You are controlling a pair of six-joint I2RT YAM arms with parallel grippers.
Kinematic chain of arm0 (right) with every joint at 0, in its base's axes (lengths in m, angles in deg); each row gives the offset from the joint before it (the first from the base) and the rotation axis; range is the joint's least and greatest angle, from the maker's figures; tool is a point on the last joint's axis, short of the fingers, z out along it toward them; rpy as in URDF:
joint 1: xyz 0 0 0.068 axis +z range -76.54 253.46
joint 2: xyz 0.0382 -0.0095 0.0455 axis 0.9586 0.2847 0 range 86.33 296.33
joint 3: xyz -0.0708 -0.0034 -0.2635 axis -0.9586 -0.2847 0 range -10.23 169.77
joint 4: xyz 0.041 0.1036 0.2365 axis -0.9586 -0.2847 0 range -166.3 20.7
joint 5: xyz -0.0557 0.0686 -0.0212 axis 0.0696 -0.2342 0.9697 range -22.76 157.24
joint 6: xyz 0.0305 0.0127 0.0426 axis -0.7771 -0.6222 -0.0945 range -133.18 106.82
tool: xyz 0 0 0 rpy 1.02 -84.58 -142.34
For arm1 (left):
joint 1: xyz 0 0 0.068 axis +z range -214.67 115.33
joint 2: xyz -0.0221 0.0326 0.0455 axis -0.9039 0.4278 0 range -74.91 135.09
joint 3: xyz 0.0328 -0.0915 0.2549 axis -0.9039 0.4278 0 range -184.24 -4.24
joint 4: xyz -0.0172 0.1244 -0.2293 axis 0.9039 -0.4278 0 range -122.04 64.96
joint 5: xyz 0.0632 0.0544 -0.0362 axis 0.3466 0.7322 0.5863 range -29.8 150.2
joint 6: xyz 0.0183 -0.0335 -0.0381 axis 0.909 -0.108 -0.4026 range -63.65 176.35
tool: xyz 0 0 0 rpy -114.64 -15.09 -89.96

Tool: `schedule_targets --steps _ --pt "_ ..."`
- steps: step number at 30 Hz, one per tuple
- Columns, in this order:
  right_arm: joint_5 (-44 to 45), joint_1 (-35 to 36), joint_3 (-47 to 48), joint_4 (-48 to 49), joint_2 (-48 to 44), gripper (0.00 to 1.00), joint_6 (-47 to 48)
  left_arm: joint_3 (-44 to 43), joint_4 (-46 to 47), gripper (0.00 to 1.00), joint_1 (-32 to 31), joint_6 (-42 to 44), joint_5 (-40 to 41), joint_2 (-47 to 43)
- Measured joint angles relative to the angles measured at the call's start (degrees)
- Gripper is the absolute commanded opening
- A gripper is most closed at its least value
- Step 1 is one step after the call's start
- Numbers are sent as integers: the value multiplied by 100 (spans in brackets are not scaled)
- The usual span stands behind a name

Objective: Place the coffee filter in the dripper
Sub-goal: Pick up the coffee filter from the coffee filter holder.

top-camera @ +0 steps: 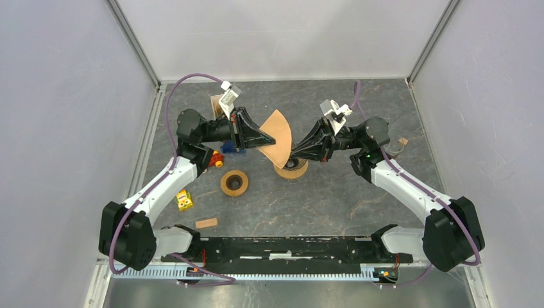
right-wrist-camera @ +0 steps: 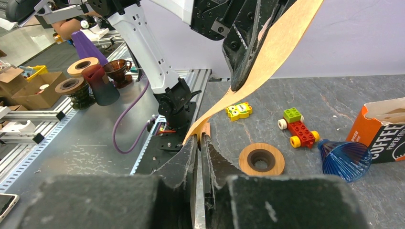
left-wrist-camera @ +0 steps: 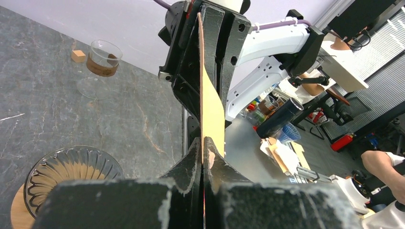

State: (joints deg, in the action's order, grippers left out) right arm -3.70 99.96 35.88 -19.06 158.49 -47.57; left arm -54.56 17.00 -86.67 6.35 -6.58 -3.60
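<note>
A brown paper coffee filter point(top-camera: 277, 138) hangs on edge between both arms, high above the glass dripper point(top-camera: 292, 168) on its wooden base. My left gripper point(top-camera: 266, 142) is shut on the filter's left side; in the left wrist view the filter point(left-wrist-camera: 211, 109) rises edge-on from the pinched tips of that gripper point(left-wrist-camera: 205, 150), with the dripper point(left-wrist-camera: 71, 171) below left. My right gripper point(top-camera: 293, 156) meets the filter's lower right edge. In the right wrist view its jaws point(right-wrist-camera: 198, 138) stand a narrow gap apart, with the filter's point(right-wrist-camera: 272, 47) corner still between the tips.
A wooden ring point(top-camera: 234, 183) lies left of the dripper. Near it are a blue plastic dripper point(right-wrist-camera: 345, 160), a toy brick car point(top-camera: 216, 159), a yellow block point(top-camera: 185, 200) and a wooden block point(top-camera: 206, 223). An orange filter box point(right-wrist-camera: 382, 129) stands far left, a glass cup point(left-wrist-camera: 101, 62) at the right.
</note>
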Motion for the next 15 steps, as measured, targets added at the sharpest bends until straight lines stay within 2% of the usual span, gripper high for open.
schedule_targets --steps 15 --pt "52 0 0 -76 0 13 -2 28 2 2 -2 168 28 0"
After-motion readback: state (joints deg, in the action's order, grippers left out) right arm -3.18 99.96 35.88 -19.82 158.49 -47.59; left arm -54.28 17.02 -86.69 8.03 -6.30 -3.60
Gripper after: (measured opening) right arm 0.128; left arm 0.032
